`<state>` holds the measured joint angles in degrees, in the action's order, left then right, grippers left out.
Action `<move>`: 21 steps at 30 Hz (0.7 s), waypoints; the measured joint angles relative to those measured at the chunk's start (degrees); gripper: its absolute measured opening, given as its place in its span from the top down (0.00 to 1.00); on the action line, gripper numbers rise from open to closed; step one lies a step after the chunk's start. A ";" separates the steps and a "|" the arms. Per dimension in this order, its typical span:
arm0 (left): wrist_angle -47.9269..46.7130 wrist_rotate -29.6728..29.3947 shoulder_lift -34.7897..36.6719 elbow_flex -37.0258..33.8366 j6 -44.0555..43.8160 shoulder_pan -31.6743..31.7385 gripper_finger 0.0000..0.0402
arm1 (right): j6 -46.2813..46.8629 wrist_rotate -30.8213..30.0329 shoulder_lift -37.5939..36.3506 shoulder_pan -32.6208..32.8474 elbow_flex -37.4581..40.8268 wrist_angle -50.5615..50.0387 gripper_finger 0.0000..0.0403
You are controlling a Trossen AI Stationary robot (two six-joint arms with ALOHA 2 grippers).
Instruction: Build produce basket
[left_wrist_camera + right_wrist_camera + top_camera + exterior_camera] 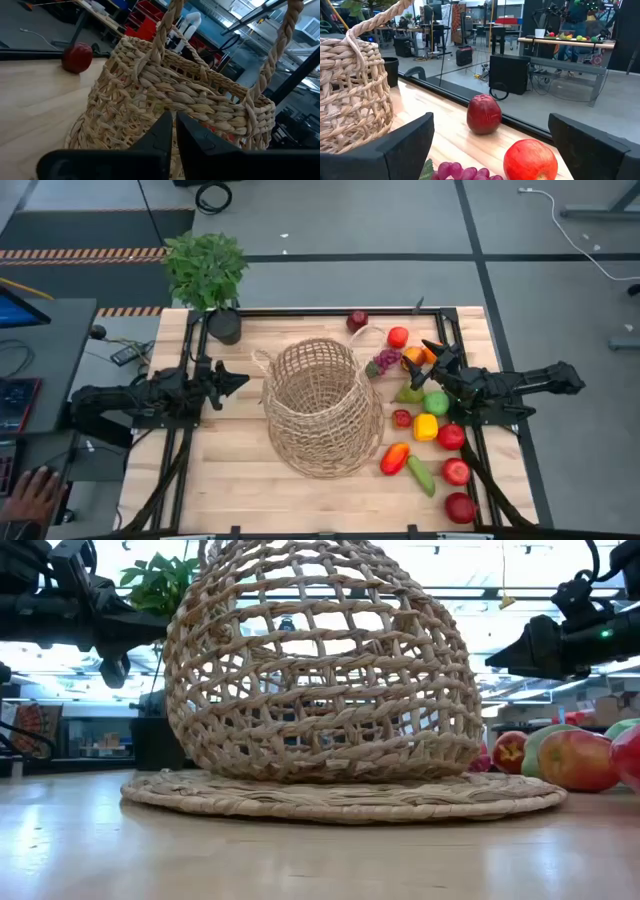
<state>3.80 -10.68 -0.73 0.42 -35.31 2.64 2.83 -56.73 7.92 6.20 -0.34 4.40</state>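
The tan wicker basket point(320, 408) stands mid-table on its wide flat bottom point(340, 798), mouth up and nothing showing inside. My left gripper point(240, 380) hangs shut just left of the basket, its tips point(173, 131) pointing at the woven wall below a loop handle point(162, 30). The produce lies in a group on the table right of the basket: a dark red apple point(483, 114), a red fruit point(530, 160), purple grapes point(385, 362), a green apple point(436, 402), a yellow pepper point(426, 427) and a cucumber point(421, 475). My right gripper point(430, 358) hovers open above the far end of that group.
A leafy plant point(205, 268) in a black pot point(225, 326) stands at the far left corner. More red apples point(457, 471) lie toward the near right corner. Bare wood lies between the basket and the near edge. A person's hand point(35, 495) shows left of the table.
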 joint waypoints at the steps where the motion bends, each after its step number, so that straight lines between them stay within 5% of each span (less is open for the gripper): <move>1: -0.01 0.00 0.00 0.01 -0.02 0.01 0.92 | 0.00 0.00 -0.02 0.00 0.00 0.02 0.02; 21: 0.01 0.02 0.00 0.01 -0.02 -0.01 0.91 | 0.00 0.00 -0.01 0.01 0.01 0.00 0.02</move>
<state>3.81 -10.66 -0.73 0.43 -35.33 2.63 2.83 -56.73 7.91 6.21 -0.33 4.40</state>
